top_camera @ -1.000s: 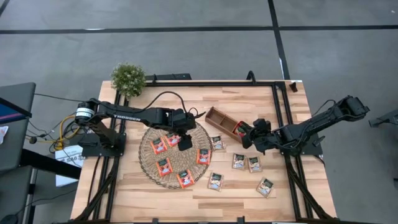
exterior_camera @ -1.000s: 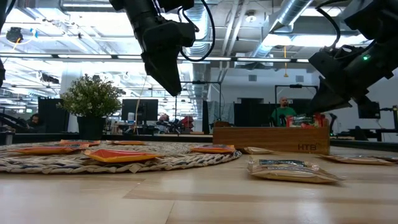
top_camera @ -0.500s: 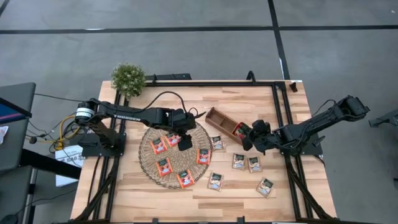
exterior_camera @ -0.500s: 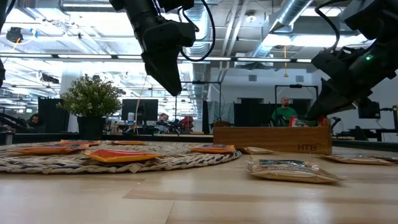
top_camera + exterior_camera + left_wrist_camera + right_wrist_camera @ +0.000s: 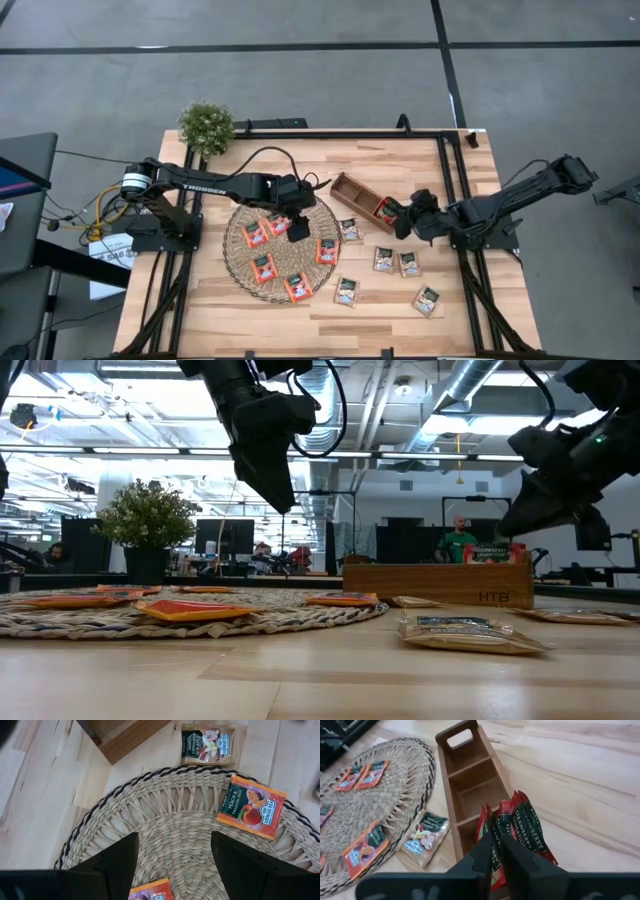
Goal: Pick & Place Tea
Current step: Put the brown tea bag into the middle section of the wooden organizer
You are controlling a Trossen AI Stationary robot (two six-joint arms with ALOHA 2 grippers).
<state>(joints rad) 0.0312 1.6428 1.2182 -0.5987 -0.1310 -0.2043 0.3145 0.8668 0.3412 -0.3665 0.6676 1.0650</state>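
High view is showing the right gripper point(image 5: 399, 216) hanging over the right end of the wooden tray point(image 5: 352, 190), where red tea sachets point(image 5: 517, 827) are standing on edge in the end compartment. Right wrist view is showing its 2 fingers point(image 5: 485, 851) nearly closed with only a thin gap between them, their tips just at the sachets; whether they are pinching one, I cannot tell. The left gripper point(image 5: 297, 228) is hovering above the round wicker mat point(image 5: 240, 265), its fingers point(image 5: 117, 857) spread wide and holding nothing. Orange sachets point(image 5: 256, 235) are lying flat on the mat, and pale sachets point(image 5: 385, 259) are lying on the bare table point(image 5: 400, 165) right of it. A potted plant point(image 5: 206, 127) is sitting at the far left corner.
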